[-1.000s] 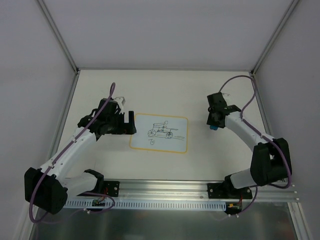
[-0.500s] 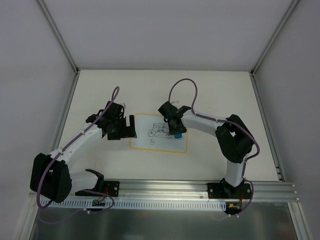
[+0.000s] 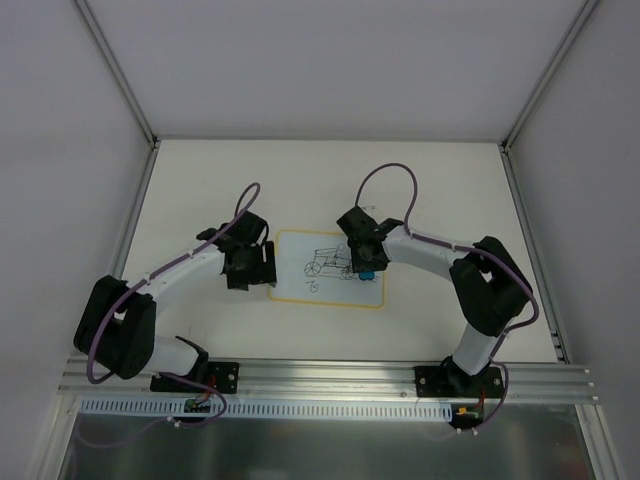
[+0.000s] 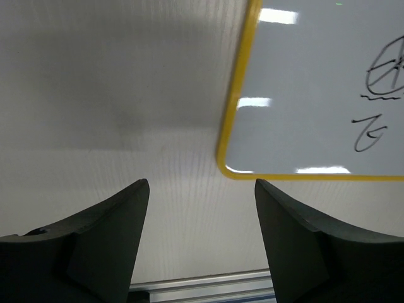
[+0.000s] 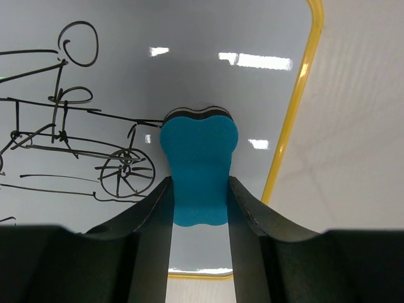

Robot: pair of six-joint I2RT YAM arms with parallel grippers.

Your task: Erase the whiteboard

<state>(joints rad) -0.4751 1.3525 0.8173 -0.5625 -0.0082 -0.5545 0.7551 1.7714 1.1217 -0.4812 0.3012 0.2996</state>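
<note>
The whiteboard (image 3: 330, 268), white with a thin yellow border, lies flat on the table and bears a black line sketch of a cart. It also shows in the left wrist view (image 4: 315, 82) and the right wrist view (image 5: 158, 76). My right gripper (image 3: 366, 266) is shut on a blue eraser (image 5: 197, 170) and holds it over the board's right part, beside the sketch's wheel. My left gripper (image 3: 262, 272) is open and empty at the board's left edge, near its near-left corner (image 4: 227, 167).
An aluminium rail (image 3: 330, 385) runs along the near edge of the table. White walls with metal posts close in the left, back and right sides.
My right arm has swung from the table's right side to the board with the eraser. My left gripper has moved right and nearer, and the board has shifted slightly right.
</note>
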